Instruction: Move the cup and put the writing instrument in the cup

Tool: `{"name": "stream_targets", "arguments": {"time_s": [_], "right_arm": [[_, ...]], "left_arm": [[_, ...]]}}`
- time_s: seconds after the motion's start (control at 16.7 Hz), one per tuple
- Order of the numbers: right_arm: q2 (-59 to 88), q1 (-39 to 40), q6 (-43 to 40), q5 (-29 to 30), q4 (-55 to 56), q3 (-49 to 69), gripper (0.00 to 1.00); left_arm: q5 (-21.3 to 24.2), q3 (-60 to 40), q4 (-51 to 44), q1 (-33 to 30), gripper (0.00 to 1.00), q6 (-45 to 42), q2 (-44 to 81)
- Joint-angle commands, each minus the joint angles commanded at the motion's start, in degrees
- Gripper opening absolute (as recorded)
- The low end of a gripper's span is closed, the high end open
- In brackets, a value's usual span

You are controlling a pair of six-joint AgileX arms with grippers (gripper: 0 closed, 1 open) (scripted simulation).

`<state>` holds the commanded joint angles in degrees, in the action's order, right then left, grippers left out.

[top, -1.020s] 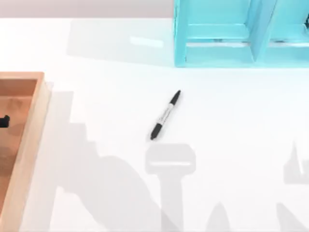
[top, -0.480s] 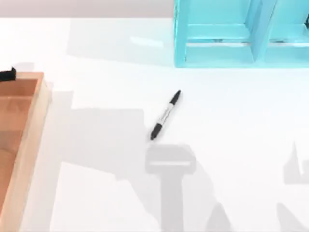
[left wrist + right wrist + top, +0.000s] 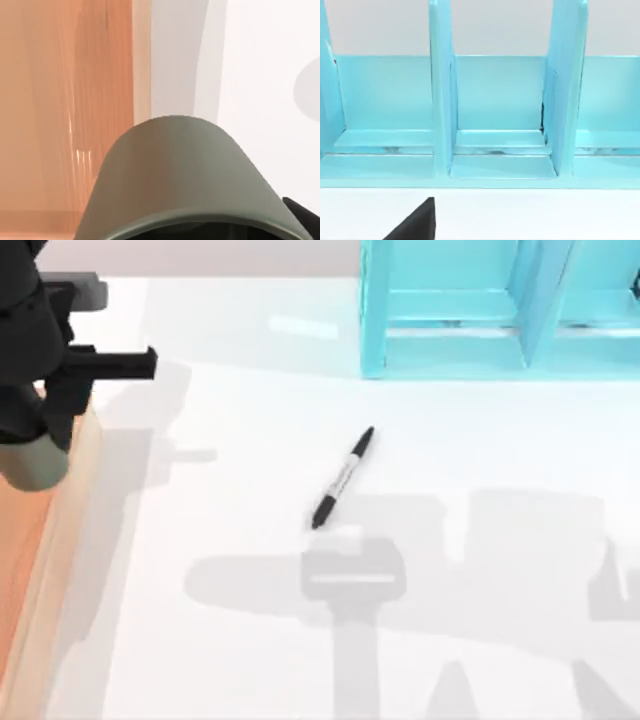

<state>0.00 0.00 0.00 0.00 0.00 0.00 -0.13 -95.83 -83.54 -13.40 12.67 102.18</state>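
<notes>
The cup [image 3: 35, 462], dark olive-grey, hung at the top view's far left, over the inner edge of the wooden tray [image 3: 70, 510], under the black left gripper [image 3: 40, 390]. In the left wrist view the cup [image 3: 190, 175] sat right up against the camera, its wall broad, the tray floor [image 3: 65, 100] on one side and white table [image 3: 260, 60] on the other. The fingers were mostly hidden; judged from the cup hanging off the gripper, they were clamped on it, though the contact itself could not be made out.

The marker [image 3: 343, 478] lay flat near the table's centre, well apart from the cup, toward the top view's right. Its long axis ran diagonal: one black end up and right, the other down and left. It lay free of everything.

Key relation: the cup must travel right from the tray to somewhere near the marker. The left arm was carrying the cup, so the marker pick probably falls to the right arm. In the right wrist view a dark finger tip [image 3: 415, 222] showed against the white table, just below the blue shelf unit [image 3: 495, 100]; whether the right fingers were spread or closed could not be told.

The shelf unit [image 3: 500, 310] stood at the far right, beyond the marker.
</notes>
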Motion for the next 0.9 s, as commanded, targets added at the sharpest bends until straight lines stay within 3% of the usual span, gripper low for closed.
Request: {"name": "stream_targets", "arguments": {"time_s": [0.48,0.9], "right_arm": [[0.0,0.0,0.0,0.0,0.0,0.0,1.0],[0.0,0.0,0.0,0.0,0.0,0.0,1.0]], "left_arm": [[0.2,-0.7,-0.5,-2.0,0.0,1.5,0.7],[1.7,-0.4,14.6,-10.1,0.0,9.3,12.9]]}}
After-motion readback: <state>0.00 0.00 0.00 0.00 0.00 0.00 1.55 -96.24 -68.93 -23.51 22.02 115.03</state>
